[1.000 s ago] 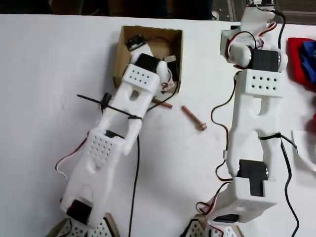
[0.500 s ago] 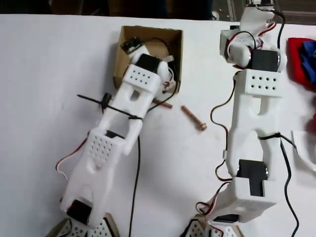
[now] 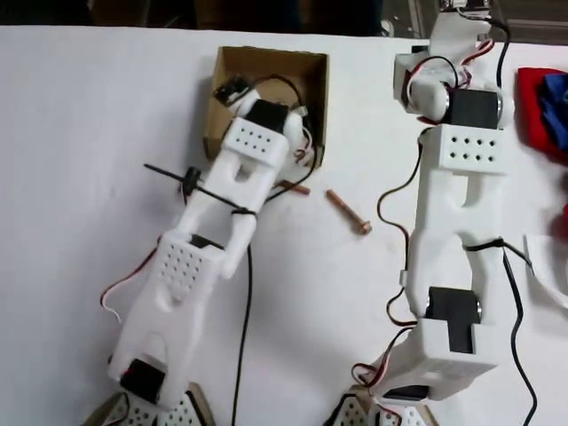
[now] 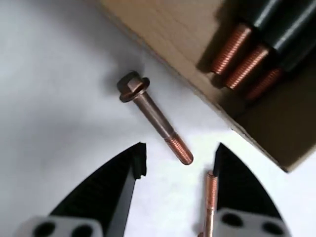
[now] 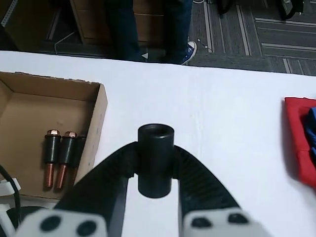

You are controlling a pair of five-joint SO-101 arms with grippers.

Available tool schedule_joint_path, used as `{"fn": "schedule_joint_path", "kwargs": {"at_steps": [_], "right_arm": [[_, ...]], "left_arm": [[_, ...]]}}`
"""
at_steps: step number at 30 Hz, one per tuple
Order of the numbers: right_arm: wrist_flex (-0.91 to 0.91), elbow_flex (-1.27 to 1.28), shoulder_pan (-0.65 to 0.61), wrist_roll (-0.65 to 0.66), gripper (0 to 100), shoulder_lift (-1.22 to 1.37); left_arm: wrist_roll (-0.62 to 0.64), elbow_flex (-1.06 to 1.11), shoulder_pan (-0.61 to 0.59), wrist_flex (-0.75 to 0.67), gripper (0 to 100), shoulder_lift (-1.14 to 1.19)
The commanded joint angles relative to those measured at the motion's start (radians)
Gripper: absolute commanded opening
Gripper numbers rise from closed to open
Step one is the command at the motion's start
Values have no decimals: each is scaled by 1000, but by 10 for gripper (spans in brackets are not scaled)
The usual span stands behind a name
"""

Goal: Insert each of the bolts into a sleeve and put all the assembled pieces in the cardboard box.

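Observation:
My left gripper (image 4: 178,153) stands open just above the table beside the cardboard box (image 4: 187,64). A copper bolt (image 4: 155,118) lies flat on the table, its threaded tip between the fingers. A second bolt (image 4: 211,197) lies against one finger. Several bolts fitted in black sleeves (image 4: 256,44) lie in the box. From above, the left arm (image 3: 253,146) covers the near right corner of the box (image 3: 266,58), with one bolt (image 3: 348,211) lying to its right. My right gripper (image 5: 155,165) is shut on a black sleeve (image 5: 155,158), held upright above the table.
A red cloth (image 3: 541,98) lies at the table's right edge, close to the right arm (image 3: 461,177). Cables trail from both arms. Open white table lies left of the box and between the two arms.
The left arm's wrist has shifted slightly over the box corner. The right arm has not moved, and the bolt on the table stays in place.

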Motion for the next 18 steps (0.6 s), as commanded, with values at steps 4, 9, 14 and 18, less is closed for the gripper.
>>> {"fn": "schedule_joint_path", "kwargs": {"at_steps": [4,9,14,18], "right_arm": [[-19,-40,-12,-8,21,-39],[-19,-40,-12,-8,21,-39],[-19,-40,-12,-8,21,-39],[-19,-40,-12,-8,21,-39]], "left_arm": [[110,50,2,-29,239,-11],[158,81,-23,-48,196,-11],[160,168,-48,-135,192,-11],[160,205,-49,-181,192,-11]]}}
